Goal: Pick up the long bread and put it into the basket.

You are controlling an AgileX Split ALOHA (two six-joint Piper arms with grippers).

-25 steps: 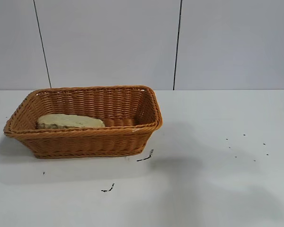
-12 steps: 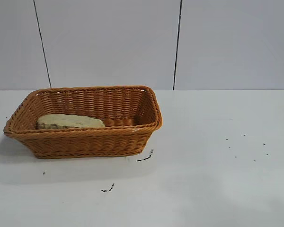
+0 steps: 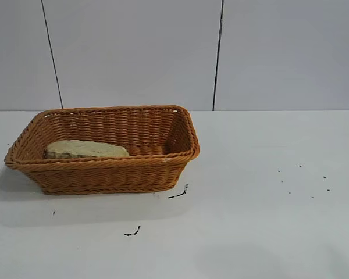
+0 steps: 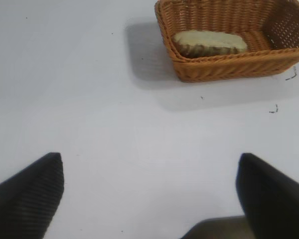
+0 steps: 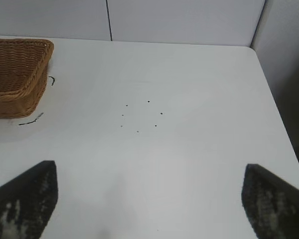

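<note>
We start at the left tool (image 4: 149,199): its two dark fingers stand wide apart over bare counter (image 4: 114,139) and hold nothing. The basket (image 4: 229,69) lies well ahead of it, across open counter. The long bread (image 4: 209,43) rests inside the basket, close to the wall facing this tool.

The right tool (image 5: 147,204) is likewise spread apart and empty, with the small dark specks (image 5: 139,117) ahead of it and the basket far off to one side.

From the exterior view neither arm appears. The long bread (image 3: 86,149) lies flat on the basket floor, in the end farthest from the specks.

Against the earlier frames, the soft shadow on the near counter fades out; basket and bread do not shift. We judge that an arm has retreated and the placement is complete.
</note>
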